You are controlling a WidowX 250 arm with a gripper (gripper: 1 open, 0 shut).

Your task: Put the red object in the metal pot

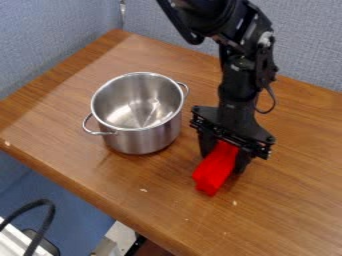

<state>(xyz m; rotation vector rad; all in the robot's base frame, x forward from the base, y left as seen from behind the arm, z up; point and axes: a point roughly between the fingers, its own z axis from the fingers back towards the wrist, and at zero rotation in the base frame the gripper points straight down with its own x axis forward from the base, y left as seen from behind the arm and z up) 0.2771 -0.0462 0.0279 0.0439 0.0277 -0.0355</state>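
Right now your hand point(230, 150) points straight down over the wooden worktop point(80, 85), its black fingers clamped tight on the upper end of the red object point(214, 172). You can see the ridged red bar hanging tilted from that grip, its lower end reaching out towards the worktop's near edge; whether that end touches the wood cannot be told. You have the metal pot point(138, 112) standing upright just beside the hand, towards the worktop's left corner, with no lid on it and nothing showing inside it. One loop handle shows on the pot's side facing the near edge. A dark cable point(30, 222) loops below the worktop's near edge.
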